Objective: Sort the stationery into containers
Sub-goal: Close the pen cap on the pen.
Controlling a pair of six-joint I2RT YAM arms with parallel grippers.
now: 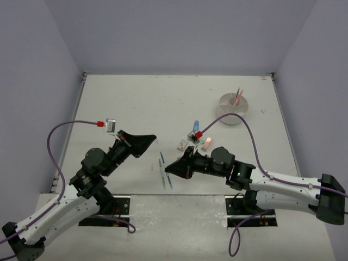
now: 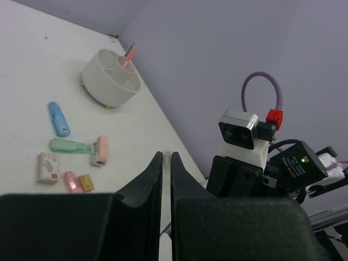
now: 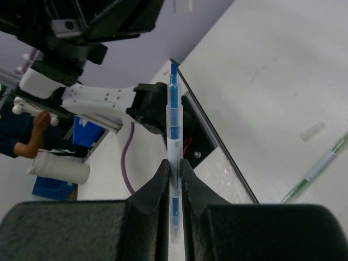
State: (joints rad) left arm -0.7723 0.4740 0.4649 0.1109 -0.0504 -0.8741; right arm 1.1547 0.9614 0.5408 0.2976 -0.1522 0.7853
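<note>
My right gripper [image 1: 169, 168] is shut on a blue-and-white pen [image 3: 174, 125], held off the table, tip pointing away from the jaws. My left gripper [image 1: 152, 140] is raised and shut on a thin clear tube [image 2: 167, 157] that just pokes out of its fingertips. The white round tub [image 1: 234, 107] stands at the far right with a red pen [image 1: 238, 95] upright in it; it also shows in the left wrist view [image 2: 111, 79]. A greenish pen [image 1: 161, 161] lies on the table between the grippers. Small stationery items lie together: blue [image 2: 58, 118], green [image 2: 68, 145], pink [image 2: 101, 149].
A white block [image 2: 48, 167], a small pink piece [image 2: 70, 181] and a tan piece [image 2: 85, 182] lie beside the other items. A small clear cap [image 3: 313, 131] lies on the table near the greenish pen [image 3: 321, 168]. The two grippers are close together.
</note>
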